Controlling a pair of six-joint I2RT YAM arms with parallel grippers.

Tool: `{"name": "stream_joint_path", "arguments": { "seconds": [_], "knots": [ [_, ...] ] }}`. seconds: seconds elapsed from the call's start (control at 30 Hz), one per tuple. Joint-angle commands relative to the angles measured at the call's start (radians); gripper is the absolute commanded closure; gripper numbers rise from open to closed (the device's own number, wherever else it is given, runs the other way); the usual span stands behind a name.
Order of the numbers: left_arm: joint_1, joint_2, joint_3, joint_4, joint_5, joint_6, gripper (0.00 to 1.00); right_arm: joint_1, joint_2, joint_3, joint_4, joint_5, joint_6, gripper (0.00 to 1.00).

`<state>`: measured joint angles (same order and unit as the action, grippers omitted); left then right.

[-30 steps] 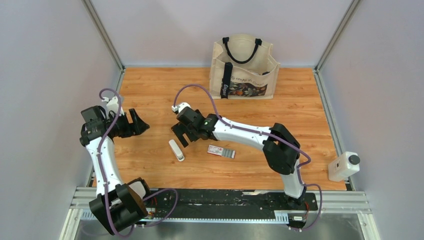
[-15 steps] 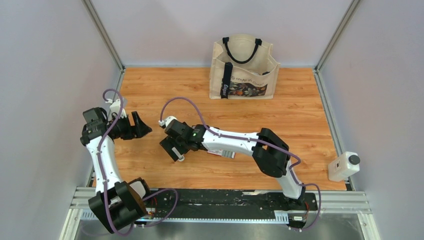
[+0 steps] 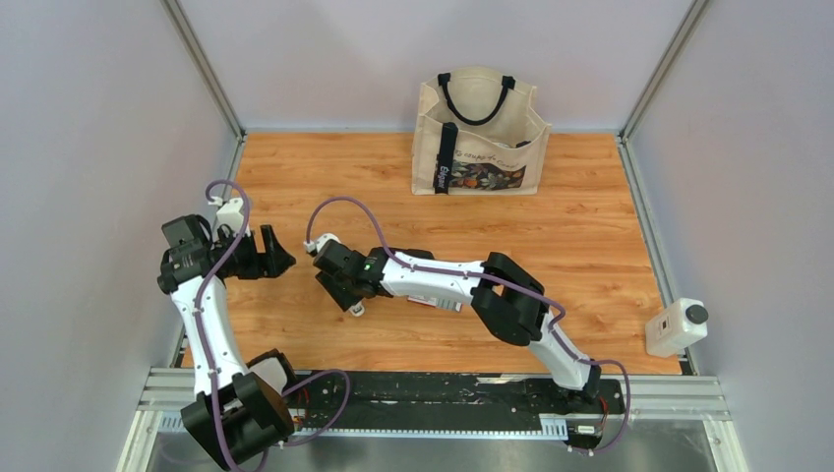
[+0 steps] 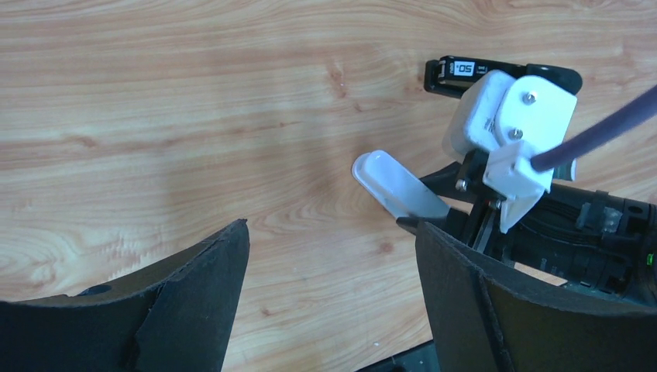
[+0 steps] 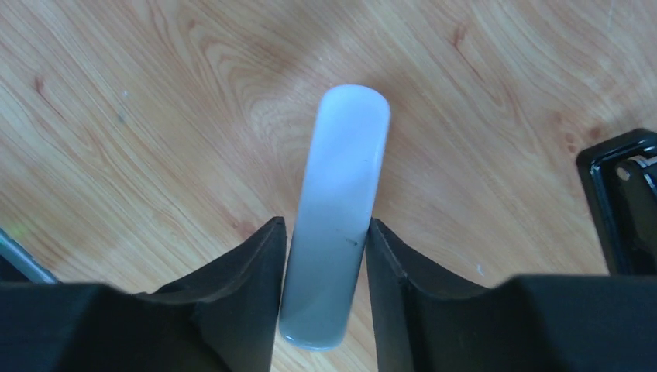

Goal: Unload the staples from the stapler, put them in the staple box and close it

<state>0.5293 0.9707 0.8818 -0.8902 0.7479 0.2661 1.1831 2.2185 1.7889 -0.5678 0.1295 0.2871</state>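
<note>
The white stapler (image 5: 341,178) lies flat on the wooden table (image 3: 590,226), left of centre. My right gripper (image 5: 325,225) straddles its near half, and both fingers press its long sides. From above the right gripper (image 3: 344,290) covers nearly all of the stapler (image 3: 356,309). My left gripper (image 3: 278,251) hovers a little to the left, open and holding nothing. The left wrist view looks between its fingers (image 4: 201,294) at bare wood, with the stapler's free end (image 4: 399,186) beyond them. The staples are hidden.
A flat red-white-grey little box (image 3: 447,303) lies under the right forearm, just right of the stapler. A canvas tote bag (image 3: 480,133) stands at the back edge. A white device (image 3: 677,326) sits off the table at the right.
The right arm swung left and down over the stapler, and its jaws closed from wide open onto the stapler's sides. The left gripper barely shifted.
</note>
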Motion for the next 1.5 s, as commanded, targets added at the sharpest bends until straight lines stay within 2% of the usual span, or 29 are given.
{"name": "stream_joint_path", "arguments": {
  "seconds": [0.0,0.03,0.1,0.13,0.3,0.37,0.6,0.7,0.93,1.1,1.3,1.47],
  "knots": [
    [0.009,-0.024,0.031,-0.026,-0.019,0.067,0.13,0.001,0.018,0.066,-0.003,-0.001,0.006,0.61],
    [0.009,-0.027,0.031,-0.027,-0.019,0.076,0.13,0.001,0.018,0.069,-0.003,0.002,0.006,0.68],
    [0.009,-0.026,0.032,-0.024,-0.016,0.081,0.13,0.001,0.017,0.070,-0.007,0.010,0.009,0.72],
    [0.009,-0.024,0.032,-0.024,-0.010,0.085,0.13,0.000,0.017,0.072,-0.015,0.013,0.009,0.78],
    [-0.006,-0.017,0.026,-0.023,0.057,0.127,0.13,-0.007,-0.011,0.075,-0.023,0.054,0.012,0.87],
    [-0.059,-0.012,0.028,-0.021,0.033,0.148,0.12,-0.023,-0.032,0.069,-0.014,0.059,0.038,0.92],
    [-0.201,0.023,0.016,-0.012,0.005,0.192,0.12,-0.097,-0.218,-0.172,0.215,-0.031,0.182,0.92],
    [-0.255,0.036,-0.009,-0.004,-0.030,0.248,0.12,-0.103,-0.256,-0.212,0.269,-0.044,0.216,0.93],
    [-0.284,0.086,-0.076,0.045,-0.024,0.346,0.12,-0.106,-0.310,-0.293,0.409,-0.096,0.311,0.96],
    [-0.290,0.121,-0.106,0.099,-0.082,0.423,0.14,-0.106,-0.324,-0.319,0.453,-0.166,0.359,0.96],
    [-0.293,0.138,-0.119,0.056,-0.058,0.568,0.16,-0.108,-0.333,-0.355,0.509,-0.191,0.399,0.96],
    [-0.322,0.160,-0.115,0.024,-0.070,0.610,0.14,-0.108,-0.342,-0.365,0.555,-0.202,0.423,0.97]
  ]
}}
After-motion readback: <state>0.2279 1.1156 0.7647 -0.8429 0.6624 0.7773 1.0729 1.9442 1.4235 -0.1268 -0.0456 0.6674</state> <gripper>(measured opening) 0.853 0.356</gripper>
